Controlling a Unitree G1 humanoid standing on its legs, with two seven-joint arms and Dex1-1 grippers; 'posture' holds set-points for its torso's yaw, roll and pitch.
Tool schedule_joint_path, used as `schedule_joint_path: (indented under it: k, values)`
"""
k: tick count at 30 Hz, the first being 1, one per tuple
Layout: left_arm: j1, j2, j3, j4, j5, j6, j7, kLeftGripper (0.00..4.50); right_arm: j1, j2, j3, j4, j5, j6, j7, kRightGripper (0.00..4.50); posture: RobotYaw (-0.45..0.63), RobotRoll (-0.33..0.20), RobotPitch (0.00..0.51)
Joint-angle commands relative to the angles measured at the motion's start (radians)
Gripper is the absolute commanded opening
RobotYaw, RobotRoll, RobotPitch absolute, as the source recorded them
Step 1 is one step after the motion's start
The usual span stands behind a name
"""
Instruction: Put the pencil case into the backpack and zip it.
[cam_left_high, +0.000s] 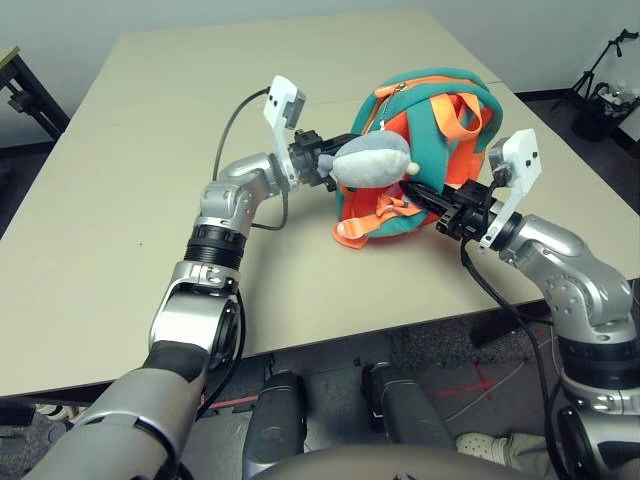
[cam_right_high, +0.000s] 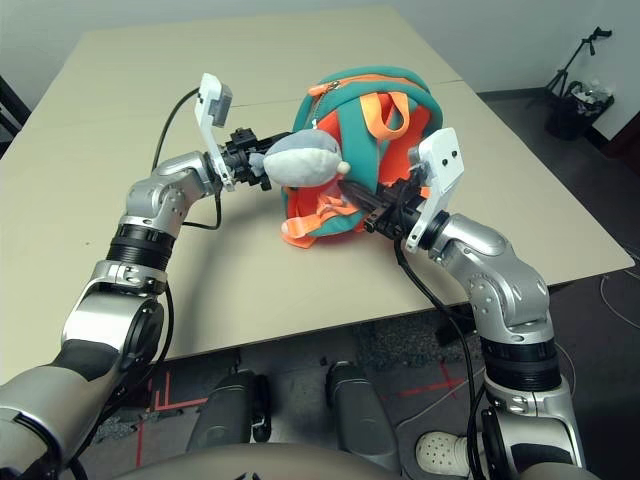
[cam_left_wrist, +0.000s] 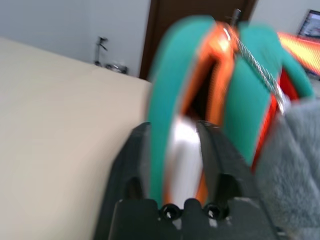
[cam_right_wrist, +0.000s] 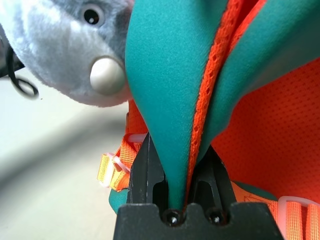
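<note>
The backpack (cam_left_high: 425, 150) sits on the worktop (cam_left_high: 120, 200), toward its right edge and nearer the front than the back, with its orange straps (cam_left_high: 375, 222) trailing toward the front edge. A grey plush toy (cam_left_high: 372, 160) hangs against its left side.

The left hand (cam_left_wrist: 175, 165) reaches in from the left with its 2 fingers (cam_left_wrist: 132, 165) partly spread on either side of a teal fold of the bag. Between them lies something pale, possibly the pencil case (cam_left_wrist: 182, 160), though the wrist view is too blurred to be sure.

The right hand (cam_right_wrist: 177, 175) comes from the right and pinches a teal flap with orange mesh lining, its 2 fingers narrow and pressed against the fabric.
</note>
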Motion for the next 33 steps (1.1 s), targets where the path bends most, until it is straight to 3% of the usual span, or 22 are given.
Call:
schedule_joint_path:
  k: [1,4,7,13,23,33]
  values:
    - [-0.079,0.054,0.097,-0.112,-0.101,0.073,0.018,3.36,-0.004,-0.003,0.020,0.002,0.001,-0.006,0.018,0.23,-0.17,0.000,0.086]
    - [-0.132,0.090,0.159,-0.170,-0.180,0.141,0.031,4.48,-0.007,-0.003,0.023,0.010,0.000,-0.009,0.023,0.23,-0.15,0.000,0.087]
    - [-0.135,0.109,0.140,-0.254,-0.220,0.198,0.014,4.50,-0.012,-0.001,0.028,0.019,-0.003,-0.013,0.028,0.23,-0.15,0.000,0.086]
    - [-0.054,0.122,-0.018,-0.432,-0.225,0.292,-0.046,4.50,-0.021,0.000,0.037,0.031,-0.006,-0.022,0.033,0.23,-0.15,0.000,0.087]
    - [0.025,0.162,-0.171,-0.483,-0.158,0.282,-0.111,4.50,-0.007,-0.007,0.030,0.018,-0.004,-0.024,0.029,0.23,-0.17,0.000,0.087]
    - [0.086,0.217,-0.249,-0.534,-0.099,0.279,-0.125,4.50,-0.011,-0.012,0.036,0.018,-0.001,-0.019,0.032,0.23,-0.15,0.000,0.096]
